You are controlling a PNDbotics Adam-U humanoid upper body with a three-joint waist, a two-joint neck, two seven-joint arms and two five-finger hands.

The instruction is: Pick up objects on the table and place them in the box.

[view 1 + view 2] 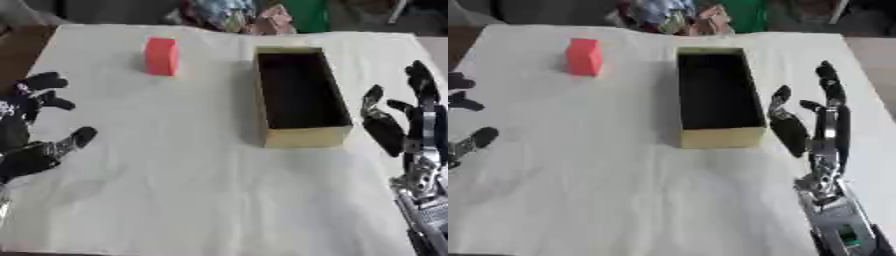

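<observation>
Sitting upright far left on the bench (175,190), the red block (161,56) looks light, stiff, flat-sided; pinch its opposite faces. Box (302,136) stands right of it, apart. Left hand (35,125) and right hand (820,120) both spread wide, empty.

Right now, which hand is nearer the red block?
Left. The left hand sits open at the table's left edge, nearer than the red block. The right hand is open beyond the box, on its right side.

Left hand (31,150) open; right hand (820,125) open
</observation>
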